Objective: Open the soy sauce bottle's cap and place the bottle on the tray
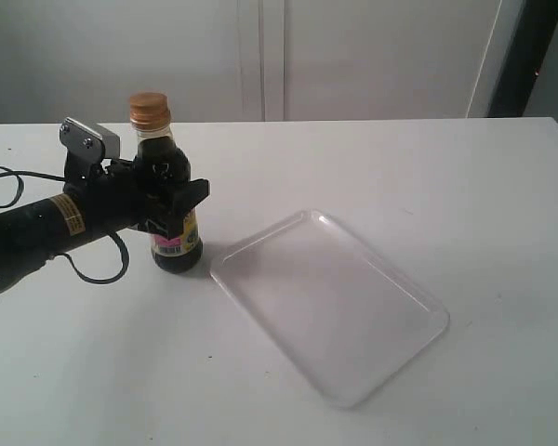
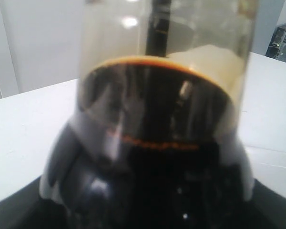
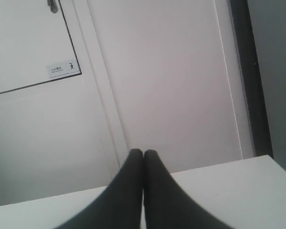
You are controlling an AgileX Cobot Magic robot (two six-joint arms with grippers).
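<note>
Step in hand: the left gripper (image 1: 172, 209) is closed around the belly of the soy sauce bottle (image 1: 167, 200), bracing it upright on the table (image 1: 400, 167); I judge the cap-opening step has not begun.
Bottle: it stands at about 9 o'clock from the tray (image 1: 330, 302), just beside the tray's left corner and not on it; its label (image 1: 177, 237) shows below the gripper.
Cap: the golden cap (image 1: 150, 109) sits shut on the neck, at 12 o'clock above the gripper and clear of it.
Left wrist view: the bottle (image 2: 157, 143) fills the picture, dark liquid up to the shoulder and clear glass above; the fingers barely show at the lower edge.
Right gripper: its two dark fingers (image 3: 128, 191) lie pressed together with nothing between them (image 3: 143, 155); it faces a wall and cabinet door (image 3: 157, 71), and it does not appear in the exterior view.
Tray: empty, lying flat and skewed, running from 11 o'clock to 5 o'clock across the table.
Next move, as I judge it: the right gripper needs to come over to the cap from above, part its fingers and flip the hinged lid while the left keeps the bottle steady; only then does the bottle go toward 3 o'clock onto the tray.
Care: the bottle is tall and narrow, so a sideways push at the cap could tip it.
</note>
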